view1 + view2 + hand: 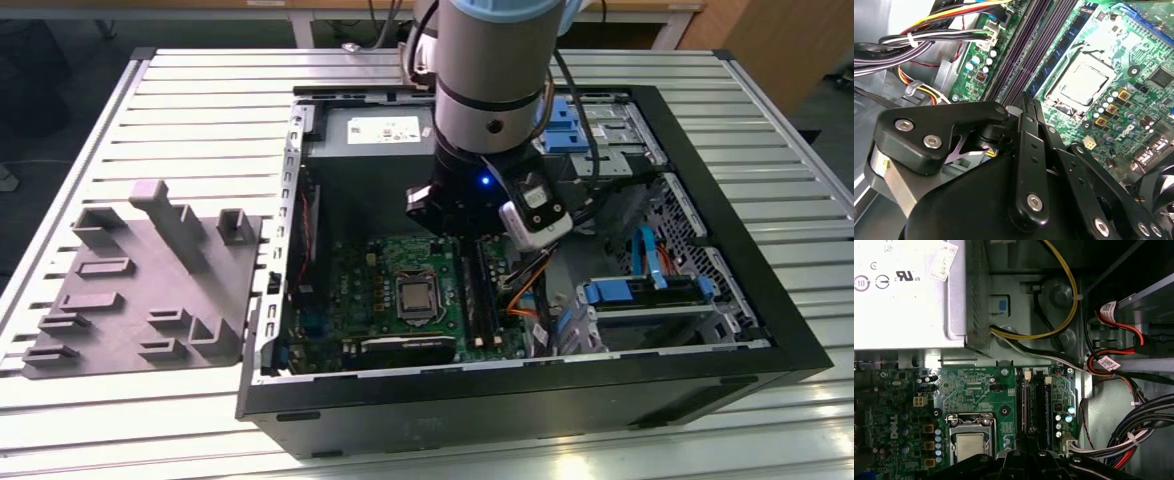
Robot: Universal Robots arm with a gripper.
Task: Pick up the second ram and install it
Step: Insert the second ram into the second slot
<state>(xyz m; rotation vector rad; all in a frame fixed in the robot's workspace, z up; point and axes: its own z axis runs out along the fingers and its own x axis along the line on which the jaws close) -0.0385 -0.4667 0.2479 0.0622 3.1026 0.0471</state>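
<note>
- Tool point(470, 232) sits low inside the open PC case point(694, 150), right over the black memory slots point(1034, 402) beside the CPU socket point(418, 297).
- It's shut; can't tell if it's pinching anything.
- Grey fixture tray point(140, 280) sits on the worktop point(200, 90), at the exterior view's left.

The surface point(160, 90) is ribbed, pale metal with a dull sheen. The computer case point(747, 300) has a matt black frame, and its inner walls point(1054, 295) are bare grey metal. The gripper point(1026, 165) looks like matt black plastic, its links joined by shiny metal screws. The motherboard point(974, 390) is a glossy green board, and the processor point(1081, 80) has a smooth, brushed-metal lid. The cables point(1064, 315) wear smooth, shiny plastic sheathing. The grey holder point(147, 280) looks matt plastic.
</note>
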